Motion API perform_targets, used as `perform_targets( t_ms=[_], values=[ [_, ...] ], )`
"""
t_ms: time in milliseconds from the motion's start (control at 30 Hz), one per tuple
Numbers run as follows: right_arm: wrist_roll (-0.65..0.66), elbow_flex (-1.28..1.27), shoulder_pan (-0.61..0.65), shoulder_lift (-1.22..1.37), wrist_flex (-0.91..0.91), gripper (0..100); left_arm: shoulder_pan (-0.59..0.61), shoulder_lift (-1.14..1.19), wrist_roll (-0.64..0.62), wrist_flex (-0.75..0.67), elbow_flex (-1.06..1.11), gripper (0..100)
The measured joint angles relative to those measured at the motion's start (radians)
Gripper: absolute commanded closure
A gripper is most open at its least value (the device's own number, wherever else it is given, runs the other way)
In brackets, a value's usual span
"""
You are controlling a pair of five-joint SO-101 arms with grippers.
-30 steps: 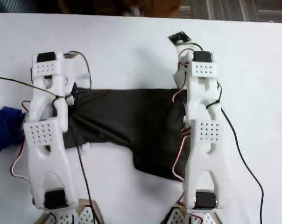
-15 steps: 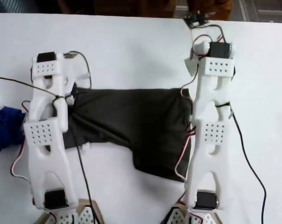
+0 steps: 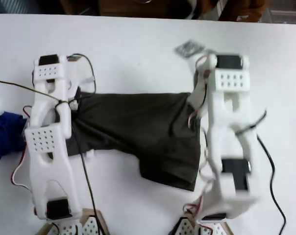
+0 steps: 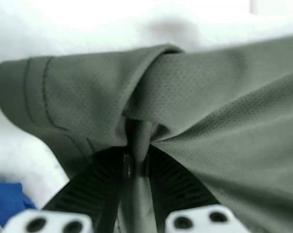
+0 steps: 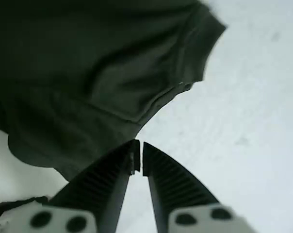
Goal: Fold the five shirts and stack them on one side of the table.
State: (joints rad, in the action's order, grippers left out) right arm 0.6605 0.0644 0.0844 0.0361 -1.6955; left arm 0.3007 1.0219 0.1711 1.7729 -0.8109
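High view: blue cloth (image 3: 3, 134) lies beside left claw (image 4: 136, 162) gripping dark shirt (image 3: 138, 127); right claw (image 5: 138, 158) clenched empty.

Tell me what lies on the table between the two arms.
The dark shirt lies there, spread from the left arm to the right arm, as the high view shows; the left gripper pinches its fabric.

High: fixed overhead, looking down on the table (image 3: 138, 44), arm bases at the near edge.
Left wrist: very close, along the left pincer (image 4: 136, 161) into the shirt (image 4: 209, 121).
Right wrist: farther off, past the right pincer (image 5: 138, 158) to shirt and table.
Shared: the shirt.
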Motion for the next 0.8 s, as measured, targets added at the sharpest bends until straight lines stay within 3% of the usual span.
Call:
perform_targets(
  t_ms=[167,367,533,800],
  values=[
    [0.014,-0.377,0.199,-0.239,0.034,97.9,0.000,0.000,0.000,0.000,0.000,98],
    [-0.074,-0.623,0.413,-0.328,0.186,97.9,0.000,0.000,0.000,0.000,0.000,98],
    [-0.094,-0.750,0.482,-0.292,0.328,97.9,0.000,0.000,0.000,0.000,0.000,98],
    [-0.095,-0.760,0.542,-0.117,0.394,97.9,0.000,0.000,0.000,0.000,0.000,98]
  ],
)
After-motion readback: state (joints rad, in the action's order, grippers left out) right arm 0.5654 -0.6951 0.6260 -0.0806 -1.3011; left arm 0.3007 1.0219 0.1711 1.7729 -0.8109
